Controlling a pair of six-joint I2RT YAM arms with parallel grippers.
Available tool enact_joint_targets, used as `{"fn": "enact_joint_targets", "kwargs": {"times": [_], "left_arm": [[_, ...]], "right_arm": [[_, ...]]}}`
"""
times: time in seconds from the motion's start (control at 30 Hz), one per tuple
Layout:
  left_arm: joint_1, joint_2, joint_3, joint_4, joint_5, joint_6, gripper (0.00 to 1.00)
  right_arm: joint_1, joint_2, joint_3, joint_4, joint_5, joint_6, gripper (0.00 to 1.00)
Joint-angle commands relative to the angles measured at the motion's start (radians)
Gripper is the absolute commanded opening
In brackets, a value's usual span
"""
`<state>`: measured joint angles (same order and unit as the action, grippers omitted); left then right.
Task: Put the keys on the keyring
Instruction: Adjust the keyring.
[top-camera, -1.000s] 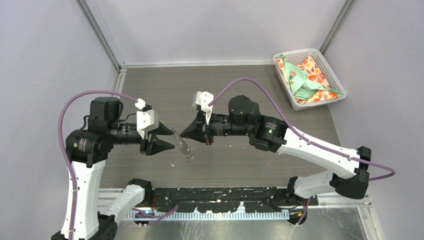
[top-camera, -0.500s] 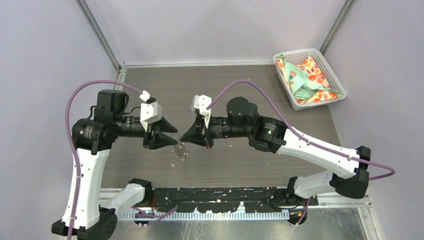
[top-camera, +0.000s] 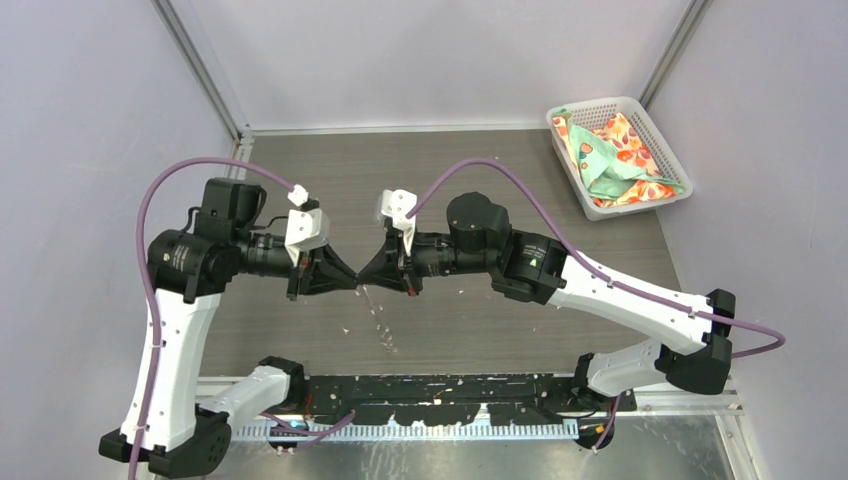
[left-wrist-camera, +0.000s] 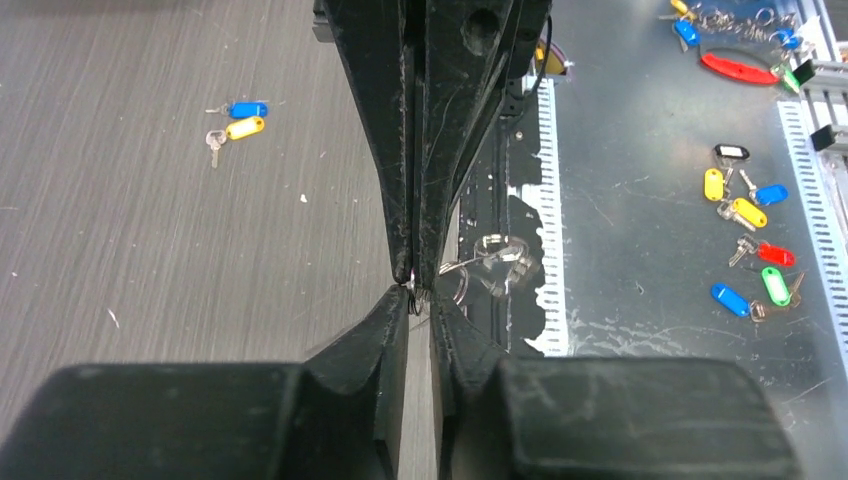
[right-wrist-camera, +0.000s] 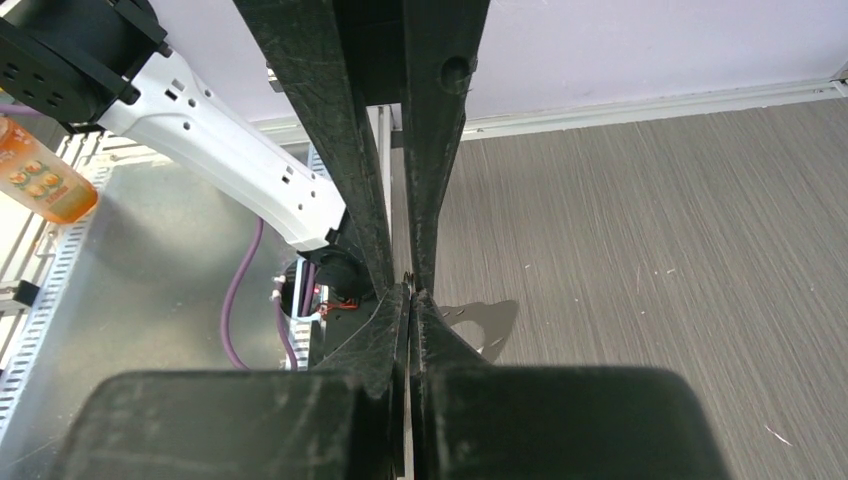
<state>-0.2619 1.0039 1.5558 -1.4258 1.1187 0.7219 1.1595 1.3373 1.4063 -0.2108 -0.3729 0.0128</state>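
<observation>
My two grippers meet tip to tip above the table's middle. The right gripper (top-camera: 366, 282) (right-wrist-camera: 410, 292) is shut on the top of the keyring (top-camera: 378, 318), which hangs down from it as a thin line. In the left wrist view the keyring's metal part (left-wrist-camera: 490, 258) dangles just past the tips. My left gripper (top-camera: 350, 282) (left-wrist-camera: 419, 298) faces it, jaws a narrow gap apart with the keyring's thin wire between the tips. The keys lie on the table to the right: a blue-headed key (left-wrist-camera: 248, 109) and a yellow-headed key (left-wrist-camera: 244, 128).
A white basket (top-camera: 645, 125) holding patterned cloth stands at the back right. Several other coloured key tags (left-wrist-camera: 745, 212) and a red item (left-wrist-camera: 735, 68) lie on the metal shelf by the arm bases. An orange bottle (right-wrist-camera: 40, 180) sits there too.
The left arm has barely moved, and its jaws have narrowed. The keyring, earlier swinging between the grippers, now hangs straight down.
</observation>
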Motion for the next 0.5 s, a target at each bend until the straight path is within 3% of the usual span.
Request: {"fn": "enact_joint_targets", "kwargs": {"times": [0.0, 0.1, 0.2, 0.47], "left_arm": [[-0.018, 0.007, 0.038, -0.065, -0.018, 0.053, 0.12], [-0.024, 0.003, 0.026, -0.059, -0.040, 0.060, 0.10], [-0.028, -0.007, 0.017, -0.017, -0.056, 0.043, 0.00], [-0.030, -0.098, -0.069, 0.130, -0.057, 0.006, 0.00]], "right_arm": [[0.008, -0.010, 0.058, 0.067, -0.013, -0.001, 0.01], [0.008, -0.009, 0.064, 0.064, -0.025, 0.005, 0.01], [0.009, -0.004, 0.072, 0.060, -0.038, 0.010, 0.01], [0.009, -0.013, 0.089, 0.042, -0.072, 0.021, 0.02]]}}
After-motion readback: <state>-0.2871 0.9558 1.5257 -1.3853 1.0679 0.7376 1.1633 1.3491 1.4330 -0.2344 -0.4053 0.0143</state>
